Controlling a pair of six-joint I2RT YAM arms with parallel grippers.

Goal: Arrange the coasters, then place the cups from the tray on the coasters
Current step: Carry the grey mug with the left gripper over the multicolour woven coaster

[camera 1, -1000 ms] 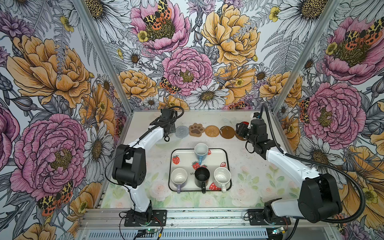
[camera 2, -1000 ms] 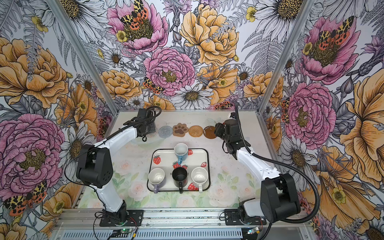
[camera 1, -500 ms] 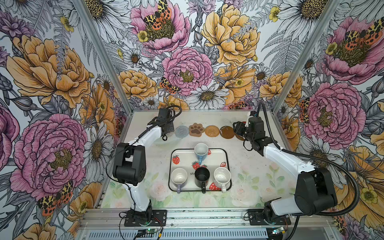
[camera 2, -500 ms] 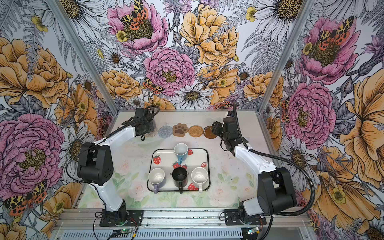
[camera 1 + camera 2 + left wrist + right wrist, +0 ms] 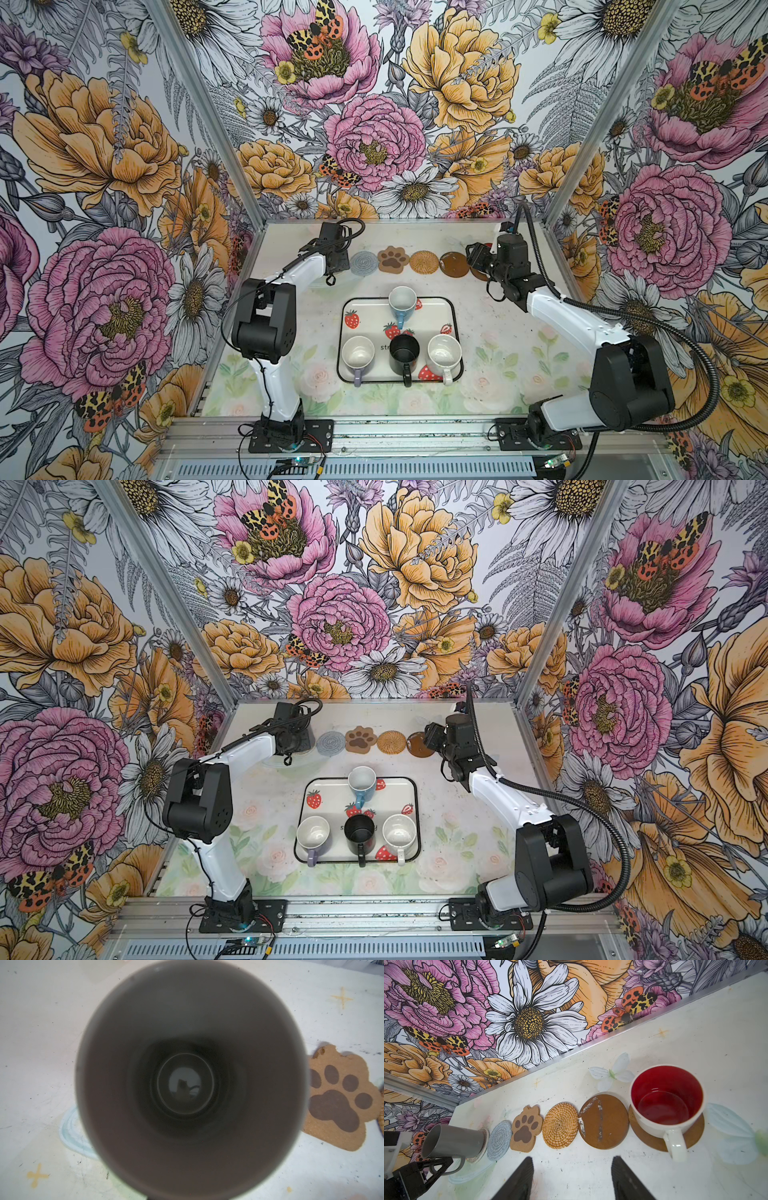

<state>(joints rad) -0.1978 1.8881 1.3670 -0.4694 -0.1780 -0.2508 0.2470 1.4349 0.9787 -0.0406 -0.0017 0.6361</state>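
In both top views you see the tray (image 5: 434, 309) in the middle of the desk (image 5: 498, 374) with four mugs on it. The light blue mug (image 5: 402, 301) stands at its far edge. The lavender mug (image 5: 358, 355), black mug (image 5: 404, 353) and white speckled mug (image 5: 444, 355) stand in a row along its near edge. Beyond the tray the coasters lie in a line: grey round coaster (image 5: 363, 263), paw coaster (image 5: 392, 259), rattan coaster (image 5: 424, 262), dark brown coaster (image 5: 454, 264). Your left arm (image 5: 303, 270) reaches to the left end of that line and your right arm (image 5: 569, 316) to its right end. From up here both sets of jaws are hidden under the wrists.

The left wrist view looks straight down into the tall grey mug (image 5: 191, 1084), which fills most of the picture. The paw coaster (image 5: 336, 1101) lies on the desk beside it. You cannot tell the jaws' state from this view.

In the right wrist view, the left jaws are clamped on the handle of the tall grey mug (image 5: 452, 1140). Its base seems to sit on a pale woven coaster (image 5: 483, 1147) just beside the grey round coaster, though the angle leaves contact unsure. The white mug with red inside (image 5: 664, 1093) stands upright on the second dark brown coaster (image 5: 645, 1138) at the line's other end. The right jaws stand apart with nothing between them, near that mug but clear of it.
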